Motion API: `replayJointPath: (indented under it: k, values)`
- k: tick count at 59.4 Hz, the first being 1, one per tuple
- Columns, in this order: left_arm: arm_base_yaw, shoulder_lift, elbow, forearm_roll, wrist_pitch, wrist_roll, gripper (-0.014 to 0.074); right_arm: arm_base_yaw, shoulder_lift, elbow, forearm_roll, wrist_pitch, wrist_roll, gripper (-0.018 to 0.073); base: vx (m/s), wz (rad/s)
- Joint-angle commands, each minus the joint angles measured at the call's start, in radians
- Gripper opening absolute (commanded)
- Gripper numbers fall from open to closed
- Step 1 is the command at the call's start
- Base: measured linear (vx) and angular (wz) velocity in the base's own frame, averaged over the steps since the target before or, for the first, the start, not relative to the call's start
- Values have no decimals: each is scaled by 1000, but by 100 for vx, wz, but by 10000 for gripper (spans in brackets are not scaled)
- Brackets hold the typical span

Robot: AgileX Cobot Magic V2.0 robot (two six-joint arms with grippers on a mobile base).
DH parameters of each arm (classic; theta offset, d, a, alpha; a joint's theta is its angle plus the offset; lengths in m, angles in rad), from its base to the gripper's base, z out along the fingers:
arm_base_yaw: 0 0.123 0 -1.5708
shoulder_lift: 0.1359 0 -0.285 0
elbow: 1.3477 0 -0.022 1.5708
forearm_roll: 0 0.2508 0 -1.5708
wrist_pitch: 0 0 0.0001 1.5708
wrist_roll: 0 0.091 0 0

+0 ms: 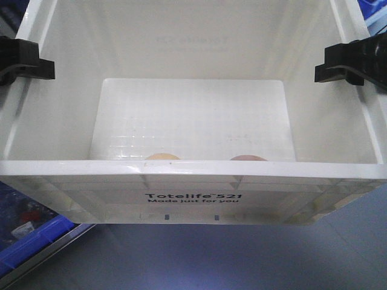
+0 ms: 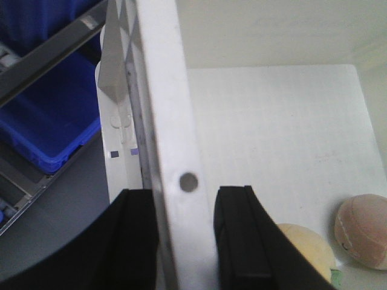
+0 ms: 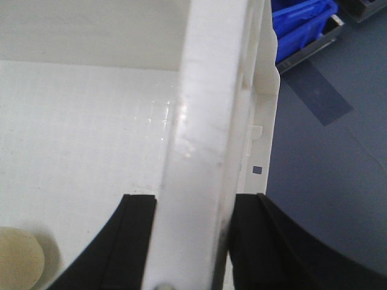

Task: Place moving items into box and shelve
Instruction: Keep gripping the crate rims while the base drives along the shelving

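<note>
The white box, printed "Totelife 521", is held in the air between my two grippers and fills the front view. My left gripper is shut on its left wall, one black finger on the outside and one on the inside. My right gripper clamps the right wall the same way. Two moving items lie on the box floor by the near wall: a yellowish-tan lump and a pinkish-beige lump. In the front view only their tops show, yellowish and pinkish.
Blue plastic bins sit low at the left, seen also in the left wrist view, on a metal-framed rack. More blue bins are beyond the box's right side. A grey surface lies below.
</note>
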Motion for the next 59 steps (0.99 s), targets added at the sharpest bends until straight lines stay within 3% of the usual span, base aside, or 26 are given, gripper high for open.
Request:
replayJointPath:
  k: [1, 59]
  values:
    - [-6, -29, -49, -21, -130, 16, -6, -5, -31, -38, 23, -129, -18, -6, 17, 67]
    - [-6, -29, -49, -21, -130, 16, -6, -5, -31, -38, 23, -129, -18, -6, 12, 51]
